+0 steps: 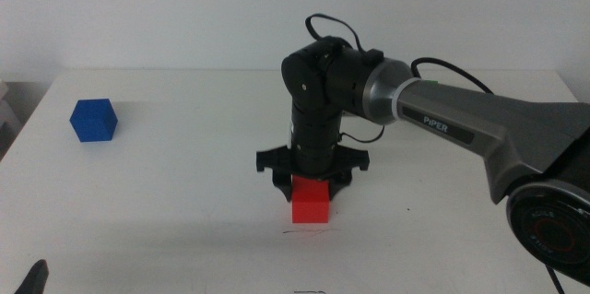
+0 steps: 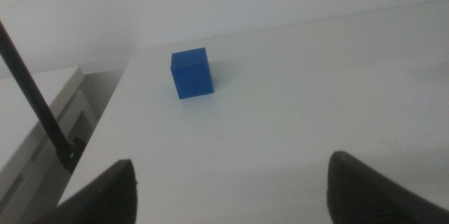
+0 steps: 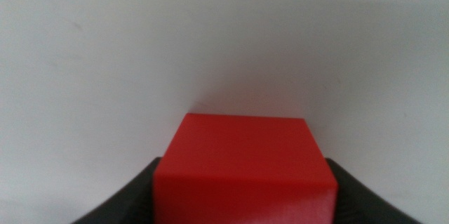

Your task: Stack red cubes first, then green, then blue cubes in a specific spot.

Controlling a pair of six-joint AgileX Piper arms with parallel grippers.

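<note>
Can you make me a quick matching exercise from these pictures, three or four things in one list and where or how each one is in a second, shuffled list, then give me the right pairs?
Column one:
1. red cube
2. blue cube
3. right gripper
4. left gripper

Column two:
A. alone on the table's far left side
B. jaws wide apart, holding nothing, facing the blue cube
C. between two dark jaws, near the middle of the table
D. pointing straight down, jaws on either side of a cube

Pairs: 1-C, 2-A, 3-D, 4-B
</note>
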